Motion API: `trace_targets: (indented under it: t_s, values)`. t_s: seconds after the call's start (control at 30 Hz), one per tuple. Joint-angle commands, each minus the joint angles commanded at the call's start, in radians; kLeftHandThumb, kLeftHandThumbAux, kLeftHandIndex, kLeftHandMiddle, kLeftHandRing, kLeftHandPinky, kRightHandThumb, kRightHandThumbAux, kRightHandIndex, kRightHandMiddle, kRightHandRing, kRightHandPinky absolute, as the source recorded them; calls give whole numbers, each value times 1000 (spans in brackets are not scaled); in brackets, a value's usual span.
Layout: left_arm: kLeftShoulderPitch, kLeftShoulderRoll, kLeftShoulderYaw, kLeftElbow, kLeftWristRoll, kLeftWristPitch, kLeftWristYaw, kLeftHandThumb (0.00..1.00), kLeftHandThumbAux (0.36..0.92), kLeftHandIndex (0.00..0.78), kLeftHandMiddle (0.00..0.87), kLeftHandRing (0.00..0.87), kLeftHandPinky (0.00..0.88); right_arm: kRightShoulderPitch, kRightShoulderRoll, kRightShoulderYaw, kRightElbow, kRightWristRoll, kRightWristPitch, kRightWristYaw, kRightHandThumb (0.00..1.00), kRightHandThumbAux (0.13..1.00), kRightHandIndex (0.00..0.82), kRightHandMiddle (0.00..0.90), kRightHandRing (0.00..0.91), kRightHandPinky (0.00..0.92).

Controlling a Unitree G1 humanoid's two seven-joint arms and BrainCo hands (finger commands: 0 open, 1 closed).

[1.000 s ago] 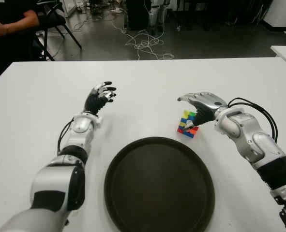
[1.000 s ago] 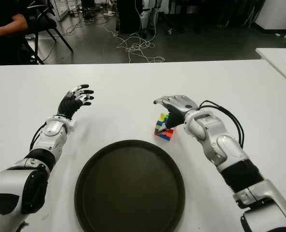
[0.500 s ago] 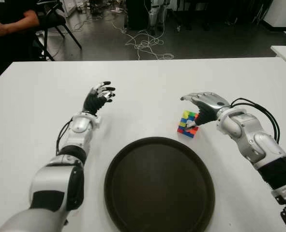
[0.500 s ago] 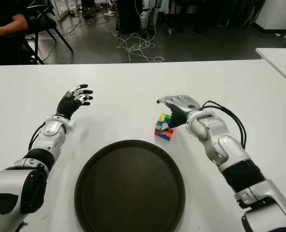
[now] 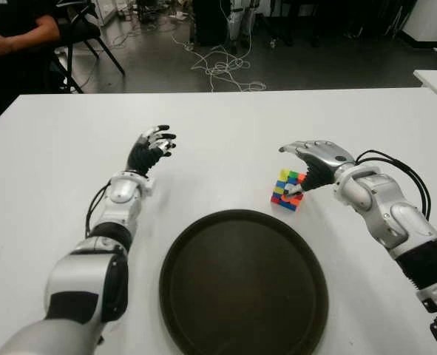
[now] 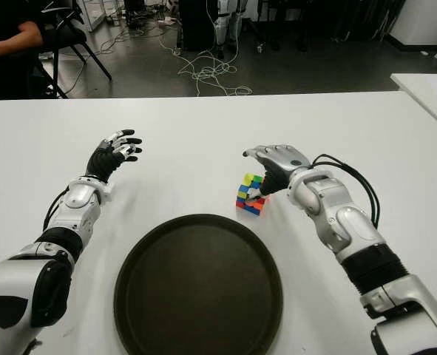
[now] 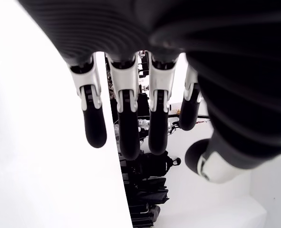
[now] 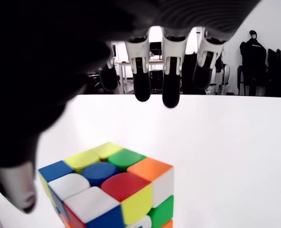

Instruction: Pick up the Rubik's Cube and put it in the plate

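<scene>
The Rubik's Cube (image 5: pixel 287 189) stands on the white table (image 5: pixel 225 126), just past the far right rim of the dark round plate (image 5: pixel 242 296). My right hand (image 5: pixel 301 164) hovers over the cube's right side with its fingers (image 8: pixel 171 80) stretched out above it and the thumb (image 8: pixel 17 186) down beside it. In the right wrist view the cube (image 8: pixel 112 186) sits free under the palm, with no finger closed around it. My left hand (image 5: pixel 153 143) shows to the left of the plate, fingers (image 7: pixel 126 118) spread and holding nothing.
A person in black (image 5: pixel 11 37) sits beyond the table's far left corner beside a chair (image 5: pixel 85 33). Cables (image 5: pixel 222 66) lie on the floor behind the table. Another white table's corner (image 5: pixel 436 80) shows at the far right.
My right hand has drifted slightly to the right over the cube, staying open. The cube, the plate and my left hand have not moved.
</scene>
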Motion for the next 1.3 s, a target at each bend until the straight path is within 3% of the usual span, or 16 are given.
trace_targets:
  t_s: [0.43, 0.57, 0.8, 1.3]
  values:
    - [3, -3, 6, -2, -6, -8, -13, 141, 648, 217, 304, 300, 307, 8, 4, 2, 9, 15, -22, 7, 0, 619, 163, 208, 211, 185]
    - [4, -3, 5, -2, -5, -7, -10, 143, 657, 215, 304, 299, 306, 3, 39, 33, 79, 1, -42, -29, 0, 612, 156, 191, 197, 174]
    - [5, -5, 9, -2, -10, 1, -10, 157, 663, 218, 309, 306, 313, -3, 48, 51, 98, 8, -58, -14, 0, 611, 157, 190, 205, 191]
    - [9, 1, -2, -4, 1, -11, -6, 141, 655, 219, 309, 302, 308, -34, 102, 90, 287, 8, -115, -56, 0, 613, 191, 202, 212, 201]
